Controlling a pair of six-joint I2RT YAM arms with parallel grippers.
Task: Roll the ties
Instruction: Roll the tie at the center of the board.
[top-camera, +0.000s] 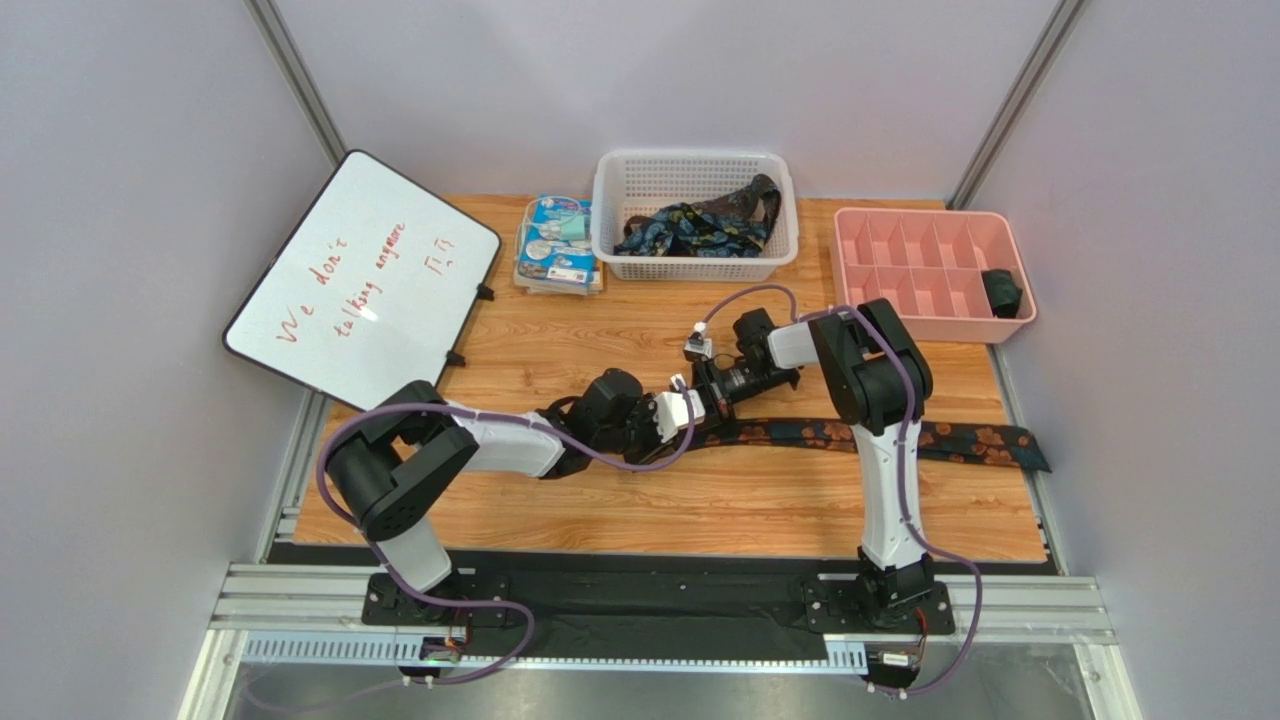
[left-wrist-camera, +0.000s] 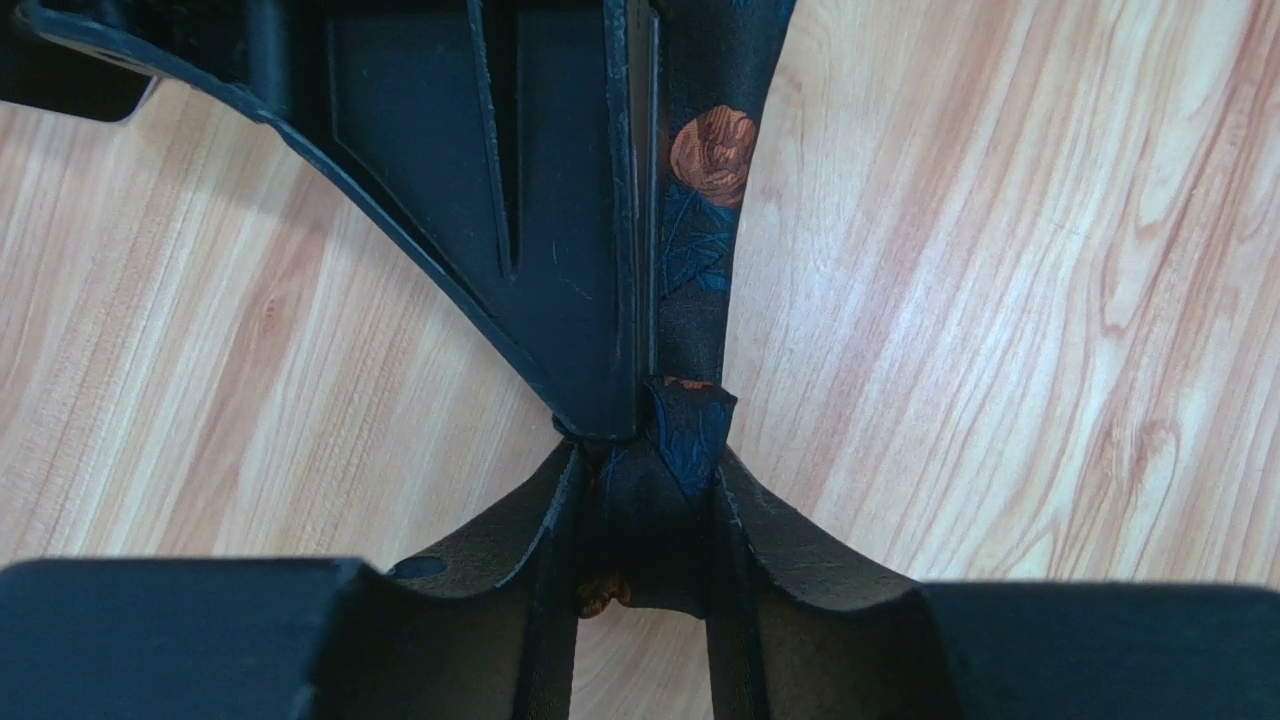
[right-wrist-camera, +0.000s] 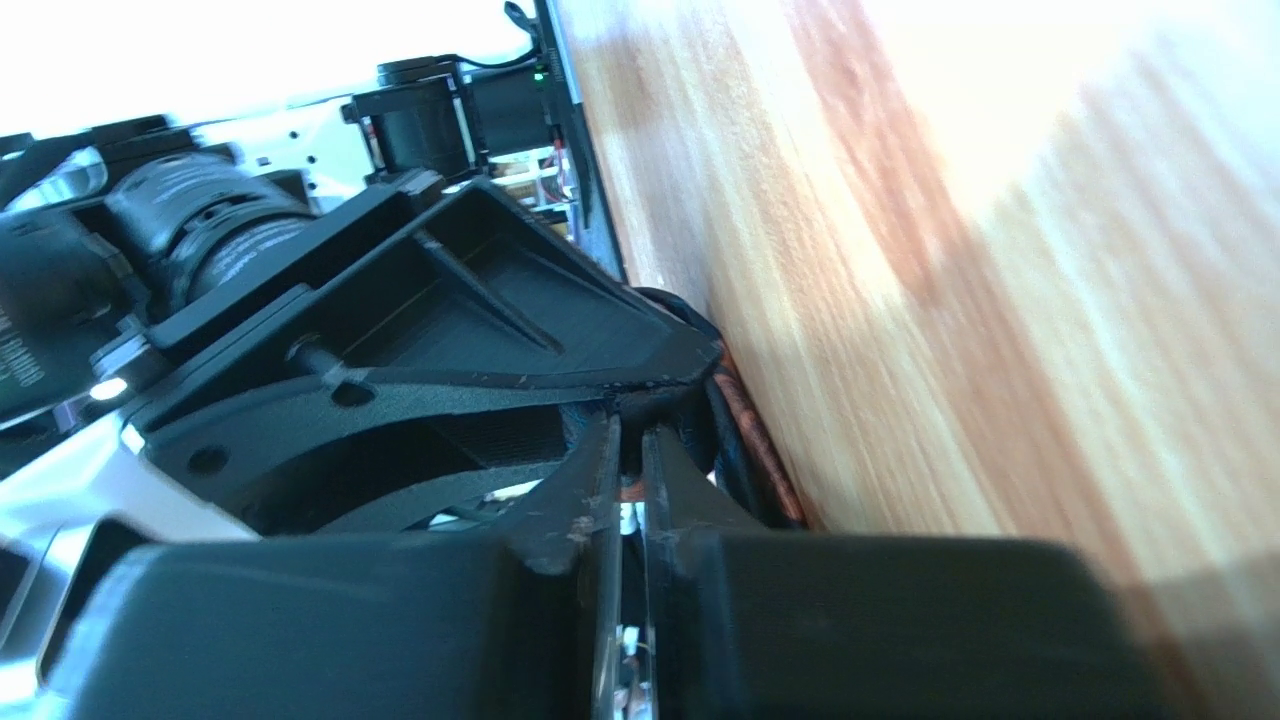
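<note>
Fabric fills the gap between the fingers of the left gripper (left-wrist-camera: 649, 450): the narrow end of a tie (top-camera: 902, 440), dark with orange-brown flowers, sits doubled over between them, and they press on it from both sides — clamped on that end. From there the tie runs flat along the wooden bench (top-camera: 601, 510) toward the right, its wide end reaching almost to the bench's right edge. The right gripper (right-wrist-camera: 631, 443) meets the left one at the same spot, near the middle of the bench. Its fingers are drawn together with only a hairline between them, and their tips touch the folded end of the tie — whether any cloth is caught between them I cannot tell. Both arms reach inward, low over the wood. At the back stands a white basket (top-camera: 694, 156) with more ties (top-camera: 699, 228) heaped inside, some showing teal. To its right a pink divided tray (top-camera: 924, 215) holds one rolled tie (top-camera: 1002, 293) in a compartment at its right end. Left of the basket lies a blue-white packet (top-camera: 556, 243), and farther left a whiteboard (top-camera: 361, 285) with red writing sits askew at the bench's left edge.
</note>
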